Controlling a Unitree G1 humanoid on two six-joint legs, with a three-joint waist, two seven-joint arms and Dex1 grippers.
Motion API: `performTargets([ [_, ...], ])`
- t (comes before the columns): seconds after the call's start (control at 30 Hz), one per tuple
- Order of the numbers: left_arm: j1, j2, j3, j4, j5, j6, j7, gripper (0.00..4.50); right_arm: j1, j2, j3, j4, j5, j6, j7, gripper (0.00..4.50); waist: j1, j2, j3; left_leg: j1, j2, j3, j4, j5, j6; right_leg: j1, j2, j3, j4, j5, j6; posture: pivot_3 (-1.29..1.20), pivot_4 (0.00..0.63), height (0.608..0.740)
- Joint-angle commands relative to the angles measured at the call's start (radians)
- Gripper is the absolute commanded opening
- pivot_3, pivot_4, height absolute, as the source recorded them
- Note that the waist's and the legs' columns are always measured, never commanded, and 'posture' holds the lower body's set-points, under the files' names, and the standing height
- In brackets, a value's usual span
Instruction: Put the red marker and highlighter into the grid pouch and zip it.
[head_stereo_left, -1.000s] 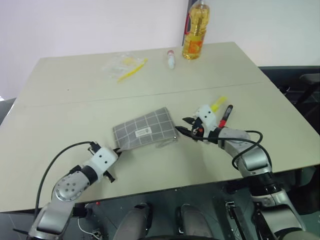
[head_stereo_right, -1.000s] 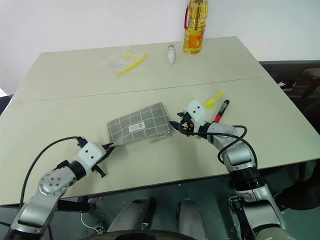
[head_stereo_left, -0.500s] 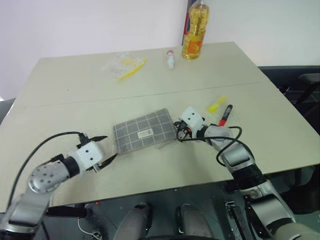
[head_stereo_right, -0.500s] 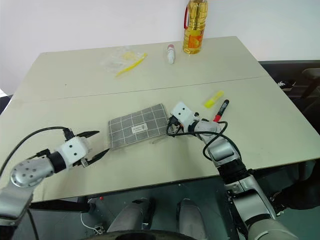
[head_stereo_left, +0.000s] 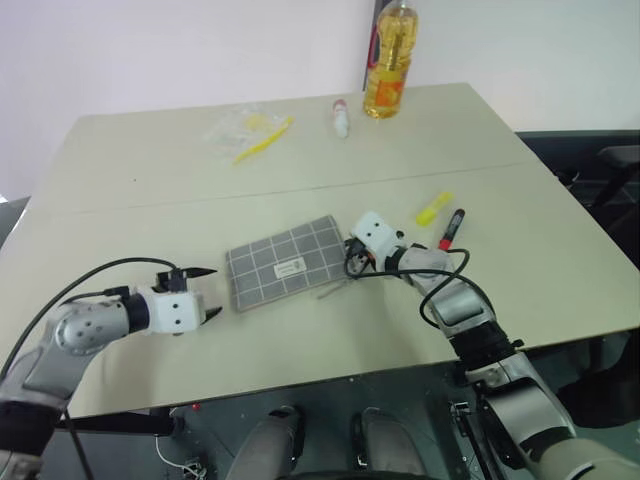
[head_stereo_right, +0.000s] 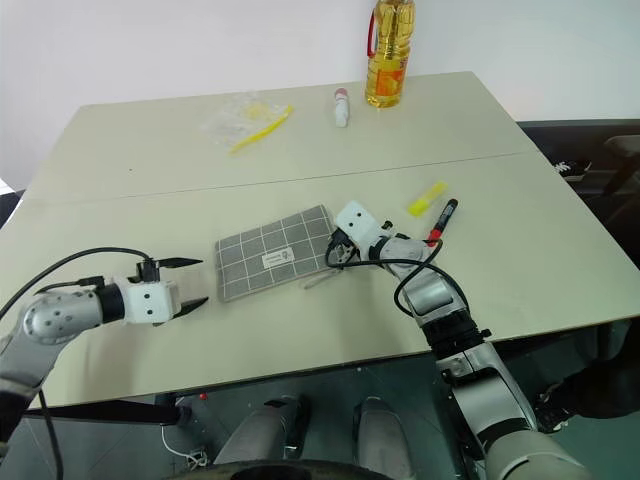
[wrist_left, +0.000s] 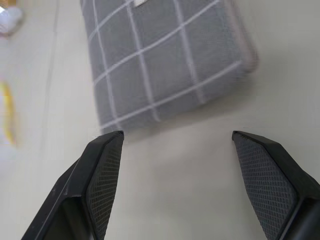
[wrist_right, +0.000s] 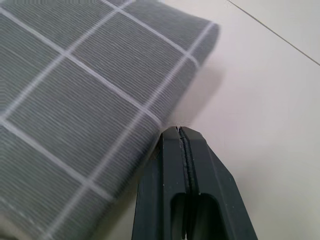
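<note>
The left tool (head_stereo_left: 207, 292) hovers low over the beige surface (head_stereo_left: 140, 215), its 2 black fingers (wrist_left: 102, 165) spread wide and holding nothing, just left of the grid pouch (head_stereo_left: 290, 262). The pouch lies flat near the middle of the surface, white label facing up. At its right edge sits the right tool (head_stereo_left: 351, 262), its fingers pressed together, tips touching the pouch's edge; whether they pinch anything I cannot tell. Further right, the yellow highlighter (head_stereo_left: 434, 208) and the red marker (head_stereo_left: 452, 228) lie side by side, outside the pouch. At the far edge lie a clear plastic bag (head_stereo_left: 236, 126) and a thin yellow stick (head_stereo_left: 265, 139), then a white tube (head_stereo_left: 342, 118) and an oil bottle (head_stereo_left: 390, 62).
</note>
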Motion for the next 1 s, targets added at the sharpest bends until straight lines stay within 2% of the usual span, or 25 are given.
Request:
performTargets([
  [0.03, -0.068, -0.025, -0.056, 0.091, 0.044, -0.138, 0.031, 3.65, -0.021, 0.012, 0.007, -0.011, -0.012, -0.018, 0.008, 0.00, -0.001, -0.001, 0.000, 0.000, 0.000, 0.000, 0.000, 0.000, 0.000, 0.000, 0.000, 0.000, 0.000, 0.000, 0.000, 0.00, 0.150, 0.740],
  [0.43, -0.171, -0.066, -0.122, 0.213, 0.004, -0.312, 0.017, 3.65, -0.043, 0.036, 0.047, 0.002, -0.036, -0.043, 0.049, 0.00, -0.007, -0.001, -0.001, 0.000, 0.000, 0.000, 0.000, 0.001, 0.000, 0.000, 0.000, 0.000, 0.001, 0.000, 0.000, 0.00, 0.150, 0.740],
  [0.53, -0.159, -0.072, -0.119, 0.195, -0.042, -0.304, 0.004, 2.78, -0.043, 0.036, 0.047, 0.009, -0.039, -0.044, 0.048, 0.00, -0.006, 0.000, -0.001, 0.000, 0.000, 0.000, 0.000, 0.001, -0.001, 0.000, 0.000, 0.000, 0.001, 0.000, 0.000, 0.00, 0.150, 0.740],
  [0.6, -0.144, -0.068, -0.116, 0.184, -0.061, -0.295, -0.002, 1.85, -0.041, 0.035, 0.048, 0.013, -0.042, -0.048, 0.048, 0.00, -0.006, 0.000, -0.001, 0.000, 0.000, 0.000, 0.000, 0.001, -0.001, 0.000, 0.000, 0.000, 0.001, 0.000, 0.001, 0.00, 0.150, 0.740],
  [0.63, -0.139, -0.067, -0.113, 0.181, -0.067, -0.293, -0.002, 1.19, -0.041, 0.036, 0.048, 0.014, -0.043, -0.048, 0.048, 0.00, -0.006, 0.000, -0.001, 0.000, 0.000, 0.000, 0.000, 0.001, -0.001, 0.000, 0.000, 0.000, 0.001, 0.000, 0.000, 0.00, 0.150, 0.740],
  [0.7, -0.131, -0.065, -0.107, 0.177, -0.075, -0.290, 0.001, 0.15, -0.042, 0.038, 0.046, 0.017, -0.044, -0.050, 0.048, 0.00, -0.006, 0.000, -0.001, 0.000, 0.000, 0.000, 0.000, 0.001, -0.001, 0.000, 0.000, 0.000, 0.001, 0.000, 0.000, 0.00, 0.150, 0.740],
  [0.73, -0.128, -0.064, -0.103, 0.175, -0.079, -0.288, 0.004, 0.03, -0.043, 0.038, 0.045, 0.018, -0.044, -0.051, 0.049, 0.00, -0.007, 0.000, -0.001, 0.001, 0.000, 0.000, 0.000, 0.001, -0.001, 0.000, 0.000, 0.000, 0.001, 0.000, 0.000, 0.00, 0.150, 0.740],
  [0.87, -0.106, -0.077, -0.074, 0.148, -0.126, -0.237, 0.024, 0.03, -0.049, 0.034, 0.032, 0.022, -0.046, -0.076, 0.036, 0.00, -0.006, 0.000, -0.001, 0.001, 0.000, 0.000, 0.000, 0.001, -0.001, 0.000, 0.000, 0.000, 0.002, 0.000, 0.000, 0.00, 0.150, 0.740],
  [0.97, -0.064, -0.141, -0.009, 0.013, -0.283, 0.007, 0.063, 0.03, -0.071, 0.015, -0.036, 0.020, -0.050, -0.116, -0.040, 0.00, -0.007, 0.000, 0.000, 0.001, 0.000, 0.000, 0.001, 0.001, -0.001, 0.000, 0.000, 0.000, 0.003, 0.000, 0.000, 0.00, 0.150, 0.740],
  [1.0, -0.052, -0.159, 0.009, -0.035, -0.317, 0.078, 0.074, 0.00, -0.072, 0.008, -0.056, 0.012, -0.039, -0.109, -0.043, 0.25, -0.006, 0.000, 0.000, 0.001, 0.000, 0.000, 0.001, 0.001, -0.001, 0.000, 0.000, 0.000, 0.003, 0.000, 0.001, 0.00, 0.150, 0.740],
])
